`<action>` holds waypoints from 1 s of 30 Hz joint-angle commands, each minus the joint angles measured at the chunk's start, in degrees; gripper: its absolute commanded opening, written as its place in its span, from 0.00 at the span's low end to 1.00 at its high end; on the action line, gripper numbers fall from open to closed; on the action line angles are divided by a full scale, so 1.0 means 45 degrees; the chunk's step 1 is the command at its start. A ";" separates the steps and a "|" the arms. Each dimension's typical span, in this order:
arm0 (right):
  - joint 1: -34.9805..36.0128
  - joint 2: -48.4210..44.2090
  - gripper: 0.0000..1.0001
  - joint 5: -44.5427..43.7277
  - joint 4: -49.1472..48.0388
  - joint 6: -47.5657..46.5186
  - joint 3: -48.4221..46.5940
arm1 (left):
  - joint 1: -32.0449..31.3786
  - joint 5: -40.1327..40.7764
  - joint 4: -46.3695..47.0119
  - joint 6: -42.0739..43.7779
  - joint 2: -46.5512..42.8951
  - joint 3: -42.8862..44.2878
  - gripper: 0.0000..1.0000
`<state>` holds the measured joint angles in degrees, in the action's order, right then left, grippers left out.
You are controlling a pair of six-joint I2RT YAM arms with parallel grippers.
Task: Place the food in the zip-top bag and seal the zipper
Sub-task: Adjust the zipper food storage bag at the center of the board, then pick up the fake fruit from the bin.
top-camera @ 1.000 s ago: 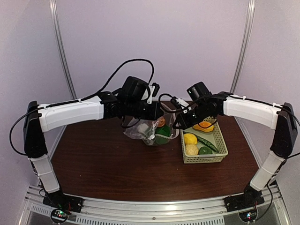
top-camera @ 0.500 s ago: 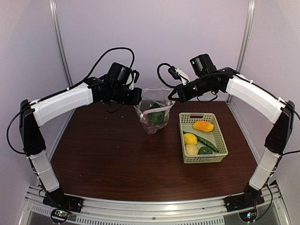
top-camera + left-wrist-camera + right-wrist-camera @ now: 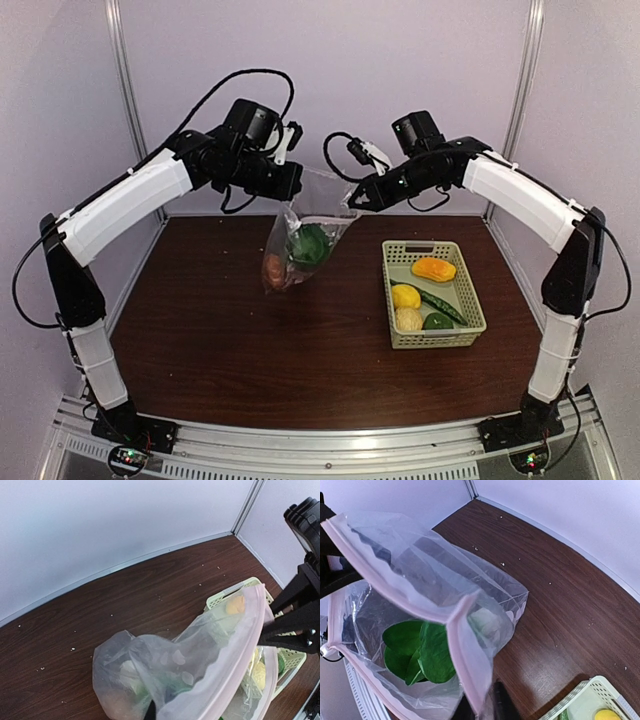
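Observation:
The zip-top bag point(image 3: 305, 235) hangs in the air between my two raised arms, its mouth stretched open. My left gripper point(image 3: 293, 186) is shut on its left rim and my right gripper point(image 3: 353, 198) on its right rim. In the right wrist view both dark fingers point(image 3: 503, 704) pinch the pinkish zipper point(image 3: 465, 665) at the bag's corner. A leafy green bok choy point(image 3: 420, 652) and an orange-brown piece point(image 3: 275, 268) lie inside. In the left wrist view one dark fingertip point(image 3: 150, 710) shows under the zipper point(image 3: 235, 660). More food point(image 3: 433, 268) lies in the basket.
The pale green lattice basket point(image 3: 470, 300) stands on the brown table to the right. It holds an orange piece, a yellow lemon, a pale round piece, a green cucumber point(image 3: 441, 304) and a green pepper point(image 3: 437, 321). Purple walls close in behind.
Both arms have risen and carried the bag up off the table and a little to the left. It now hangs long instead of slumping beside the basket.

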<state>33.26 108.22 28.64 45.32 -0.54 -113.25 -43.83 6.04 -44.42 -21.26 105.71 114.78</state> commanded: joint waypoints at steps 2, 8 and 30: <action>-0.0122 0.0348 0.47 0.0827 0.0722 -0.0441 -0.0466 | 0.0093 -0.0940 0.0269 0.0831 0.0239 -0.0272 0.00; -0.0593 -0.1801 0.85 -0.0654 0.1175 -0.2370 0.1508 | 0.0093 -0.2398 0.0596 0.1309 0.0435 -0.1532 0.00; -0.3044 -0.1272 0.97 -0.1271 0.0117 -0.5696 0.7795 | 0.0932 -0.4942 0.3731 0.0541 -0.1913 -0.5502 0.00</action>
<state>19.64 101.36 23.53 45.95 -25.78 -77.23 -39.72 -15.11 -31.38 -18.33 99.29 91.11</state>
